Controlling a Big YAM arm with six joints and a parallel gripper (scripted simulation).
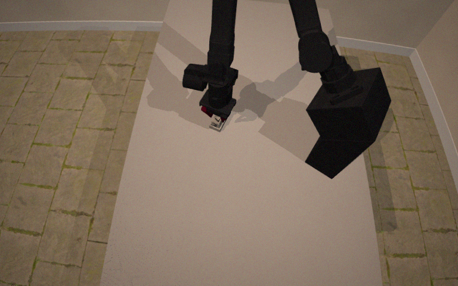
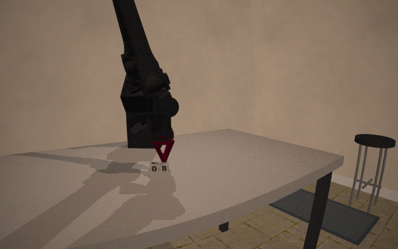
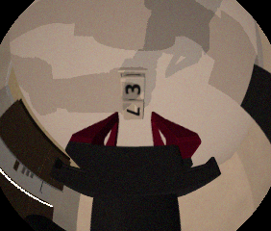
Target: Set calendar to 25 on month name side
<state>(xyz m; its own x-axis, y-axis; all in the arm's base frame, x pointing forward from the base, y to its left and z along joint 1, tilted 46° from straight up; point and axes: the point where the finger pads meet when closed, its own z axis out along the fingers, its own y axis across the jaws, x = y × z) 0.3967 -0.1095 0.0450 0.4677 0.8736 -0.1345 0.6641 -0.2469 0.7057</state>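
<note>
Two white number cubes stand side by side in a low pale tray on the table. In the exterior view their side faces read 0 and 8. In the wrist view their top faces show 3 and 7. My gripper, with dark red fingers, points straight down over the cube with the 8. Its tips are at that cube's top edge. The fingers are partly open and hold nothing; in the wrist view the gripper straddles the cube with the 7. In the top view the arm hides most of the cubes.
The arm's black base block stands on the table to the right of the tray. The table edge runs along the left near the tray. A stool stands on the floor beyond the table's right end.
</note>
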